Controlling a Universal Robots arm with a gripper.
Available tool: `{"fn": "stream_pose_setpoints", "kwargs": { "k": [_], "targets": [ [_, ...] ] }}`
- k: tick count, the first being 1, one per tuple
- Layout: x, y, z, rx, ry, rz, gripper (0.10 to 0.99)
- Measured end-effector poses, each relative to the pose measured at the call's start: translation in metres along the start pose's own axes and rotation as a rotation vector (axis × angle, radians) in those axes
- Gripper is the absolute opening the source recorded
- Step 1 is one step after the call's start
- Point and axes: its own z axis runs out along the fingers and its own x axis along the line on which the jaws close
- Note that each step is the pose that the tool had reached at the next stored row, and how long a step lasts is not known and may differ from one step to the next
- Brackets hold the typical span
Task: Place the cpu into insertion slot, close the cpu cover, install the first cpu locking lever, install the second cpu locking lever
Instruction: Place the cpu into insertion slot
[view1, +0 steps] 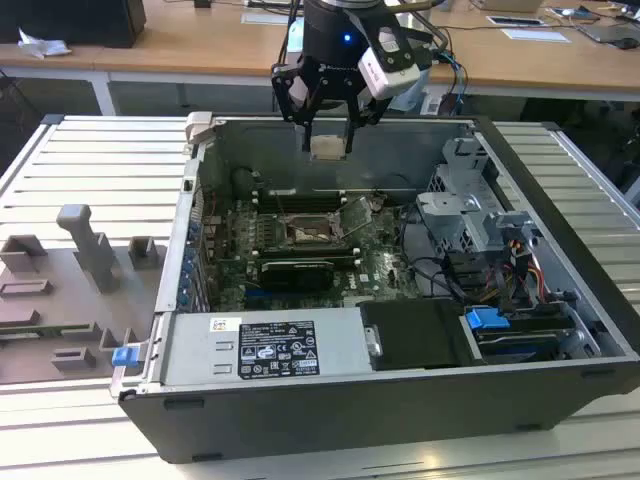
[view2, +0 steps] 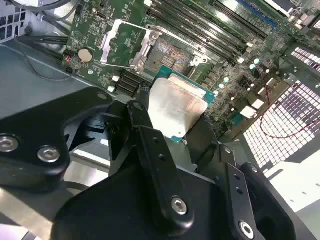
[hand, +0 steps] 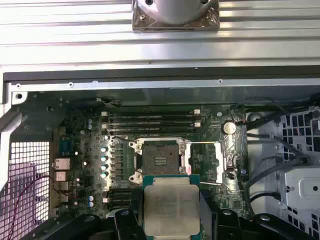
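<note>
My gripper (view1: 328, 140) hangs above the open computer case, shut on the cpu (view1: 328, 148), a small pale silver square held by its edges. In both wrist views the cpu (hand: 171, 210) (view2: 176, 107) sits between the black fingers (view2: 142, 120). Below it on the green motherboard lies the insertion slot (hand: 160, 160) (view2: 170, 56) (view1: 313, 231), dark and uncovered. The cpu cover (hand: 207, 161) (view2: 122, 42) stands swung open beside the slot. The cpu is apart from the slot, well above it.
Long black memory slots (hand: 150, 120) run next to the socket. A power supply (view1: 265, 345) fills the case's front and a drive cage (view1: 470, 215) stands on the exterior view's right. Grey fixture blocks (view1: 90, 250) sit on the table at the exterior view's left.
</note>
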Motion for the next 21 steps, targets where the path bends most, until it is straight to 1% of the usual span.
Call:
{"fn": "stream_pose_setpoints", "kwargs": {
  "k": [4,9,21],
  "targets": [
    [0.0,0.0,0.0,0.0,-0.0009,0.008,0.537],
    [0.0,0.0,0.0,0.0,-0.0033,0.032,0.537],
    [0.0,0.0,0.0,-0.001,-0.0056,0.052,0.537]
  ]
}}
